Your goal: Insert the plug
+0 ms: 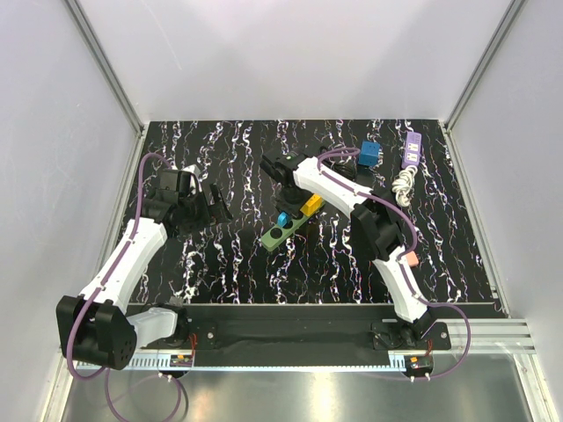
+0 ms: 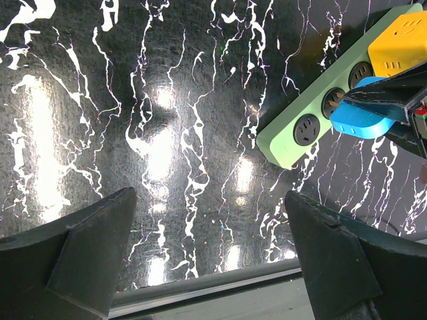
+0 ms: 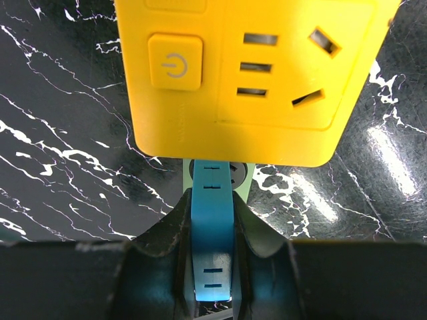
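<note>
Plug (image 3: 212, 193) sits clamped in the right gripper (image 3: 211, 220), nose at a socket of the green power strip (image 2: 277, 143) beside the yellow adapter (image 3: 247, 73); left gripper (image 2: 208, 200) gapes empty, farther off.

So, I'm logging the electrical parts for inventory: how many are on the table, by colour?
Blue: 2 (plug, cube adapter)
Yellow: 1 (socket adapter)
Green: 1 (power strip)
Purple: 1 (extension strip)
Total: 5
</note>
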You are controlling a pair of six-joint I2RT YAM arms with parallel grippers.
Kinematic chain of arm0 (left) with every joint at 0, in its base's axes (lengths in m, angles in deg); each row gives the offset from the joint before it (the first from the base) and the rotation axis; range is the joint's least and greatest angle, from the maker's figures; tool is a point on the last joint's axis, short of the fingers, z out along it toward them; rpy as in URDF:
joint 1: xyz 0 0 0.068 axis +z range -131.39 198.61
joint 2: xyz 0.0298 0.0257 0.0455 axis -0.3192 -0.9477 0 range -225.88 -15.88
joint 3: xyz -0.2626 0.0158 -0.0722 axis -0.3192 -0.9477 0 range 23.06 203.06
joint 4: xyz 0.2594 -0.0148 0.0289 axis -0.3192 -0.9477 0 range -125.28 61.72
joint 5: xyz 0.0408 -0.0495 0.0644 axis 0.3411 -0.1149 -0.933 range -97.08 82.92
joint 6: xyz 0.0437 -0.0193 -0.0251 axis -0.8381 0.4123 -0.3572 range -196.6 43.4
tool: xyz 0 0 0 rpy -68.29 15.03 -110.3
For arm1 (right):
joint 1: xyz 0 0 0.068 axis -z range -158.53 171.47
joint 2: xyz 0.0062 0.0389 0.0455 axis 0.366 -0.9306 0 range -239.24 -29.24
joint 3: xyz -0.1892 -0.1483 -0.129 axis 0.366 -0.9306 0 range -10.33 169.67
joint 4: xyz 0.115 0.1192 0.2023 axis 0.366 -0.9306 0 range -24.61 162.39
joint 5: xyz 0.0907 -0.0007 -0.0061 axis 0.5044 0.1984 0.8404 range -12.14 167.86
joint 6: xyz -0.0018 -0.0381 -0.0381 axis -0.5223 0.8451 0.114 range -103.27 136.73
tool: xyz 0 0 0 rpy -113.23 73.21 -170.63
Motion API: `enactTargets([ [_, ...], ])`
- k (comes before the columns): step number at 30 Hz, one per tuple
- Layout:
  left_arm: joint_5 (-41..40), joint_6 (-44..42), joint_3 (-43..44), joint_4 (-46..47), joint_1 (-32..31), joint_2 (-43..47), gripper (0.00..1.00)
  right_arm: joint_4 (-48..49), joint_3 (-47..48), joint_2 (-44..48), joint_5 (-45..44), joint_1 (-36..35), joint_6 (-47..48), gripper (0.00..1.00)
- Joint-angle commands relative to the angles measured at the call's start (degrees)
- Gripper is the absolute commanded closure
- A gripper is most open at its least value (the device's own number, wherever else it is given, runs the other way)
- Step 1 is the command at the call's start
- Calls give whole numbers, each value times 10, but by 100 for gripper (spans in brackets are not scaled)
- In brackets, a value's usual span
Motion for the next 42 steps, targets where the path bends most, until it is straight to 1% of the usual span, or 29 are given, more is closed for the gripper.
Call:
enactTargets([
  [1,-11,0,7,5,4,11,1,-28,16,-29,-6,-2,-12,100],
  [9,-10,-1,8,5,6,11,1,-23,0,-33,-6,-3,-7,100],
  [17,-11,1,8,5,7,13,1,-18,5,-48,-8,-3,-5,100],
  [25,-12,1,8,4,9,13,1,-34,6,-64,-4,-2,-12,100],
  [33,-6,2,9,5,11,11,1,-9,4,-69,-9,-6,-18,100],
  [42,-8,2,9,5,12,15,1,-8,10,-86,-17,-6,-21,100],
])
